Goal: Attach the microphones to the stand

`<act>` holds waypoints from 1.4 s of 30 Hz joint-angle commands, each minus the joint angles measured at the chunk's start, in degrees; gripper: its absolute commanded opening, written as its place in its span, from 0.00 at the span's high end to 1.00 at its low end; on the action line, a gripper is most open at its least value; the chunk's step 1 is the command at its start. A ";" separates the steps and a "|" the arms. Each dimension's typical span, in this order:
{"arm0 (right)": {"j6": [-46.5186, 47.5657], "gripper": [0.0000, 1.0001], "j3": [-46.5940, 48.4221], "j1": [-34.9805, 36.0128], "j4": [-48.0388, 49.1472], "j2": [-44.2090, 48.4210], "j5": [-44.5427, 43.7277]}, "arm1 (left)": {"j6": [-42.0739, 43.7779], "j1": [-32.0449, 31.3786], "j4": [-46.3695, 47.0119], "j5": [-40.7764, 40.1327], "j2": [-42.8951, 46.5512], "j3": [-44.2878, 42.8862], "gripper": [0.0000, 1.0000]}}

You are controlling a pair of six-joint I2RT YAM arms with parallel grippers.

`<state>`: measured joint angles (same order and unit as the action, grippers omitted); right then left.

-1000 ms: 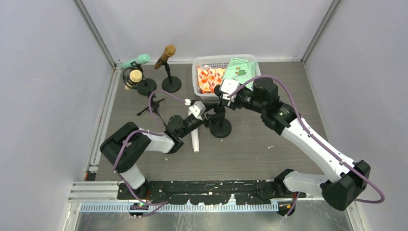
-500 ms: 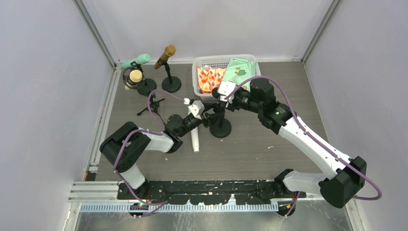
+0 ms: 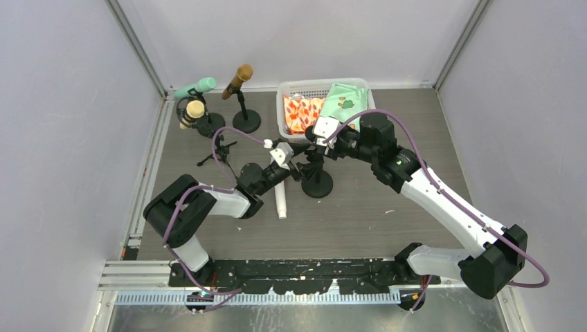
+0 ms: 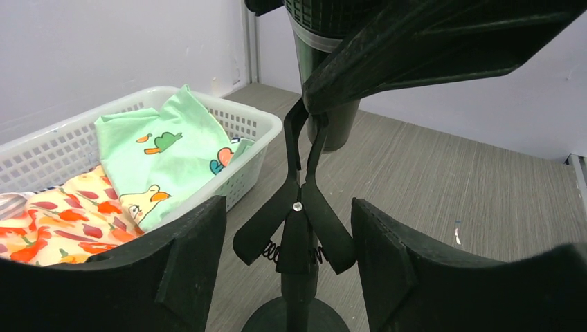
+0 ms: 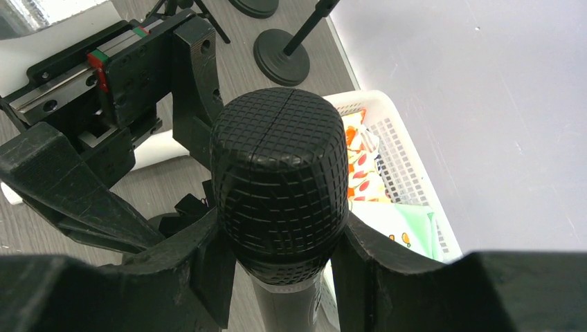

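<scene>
My right gripper [image 5: 284, 266] is shut on the black microphone [image 5: 280, 180], which it holds upright, head up, by the clip [image 4: 297, 228] of the round-based stand [image 3: 317, 183]. The microphone's body [image 4: 325, 76] hangs just behind the clip's closed tips. My left gripper [image 4: 291, 266] is open, one finger on each side of the clip's spring handles, touching neither. The white microphone [image 3: 281, 202] lies on the table beside the stand. At the back left, the brown-gold [image 3: 237, 80], mint green [image 3: 195, 88] and pale yellow [image 3: 193, 112] microphones sit on stands.
A white basket [image 3: 322, 82] with orange and green cloths stands just behind the stand, close to my right gripper [image 3: 316, 142]. A small black tripod [image 3: 218, 149] is left of my left gripper [image 3: 296, 166]. Grey walls close in the table on three sides.
My left gripper has opened wider, its fingers now off the clip's handles. The right arm shifted slightly left with the black microphone.
</scene>
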<state>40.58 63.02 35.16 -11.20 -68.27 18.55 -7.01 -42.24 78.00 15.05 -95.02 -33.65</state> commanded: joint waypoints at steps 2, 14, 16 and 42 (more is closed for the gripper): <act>0.99 0.98 1.93 0.18 2.99 0.58 0.44 | 1.09 0.31 1.79 0.87 1.24 -2.68 0.41; -0.16 0.97 0.52 0.26 3.25 -0.27 2.38 | 0.72 0.40 1.34 -1.45 1.74 -2.15 0.99; -0.62 0.97 -0.53 0.24 3.84 -0.24 2.73 | 0.69 0.40 1.33 -1.66 1.85 -2.11 0.99; -4.35 0.91 -8.43 0.26 5.94 1.02 3.74 | -1.52 1.46 1.55 -1.65 1.81 -1.76 0.74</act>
<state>39.33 56.23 35.07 -3.27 -69.10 19.97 -8.27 -41.85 76.12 15.64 -95.00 -34.39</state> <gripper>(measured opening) 0.513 0.362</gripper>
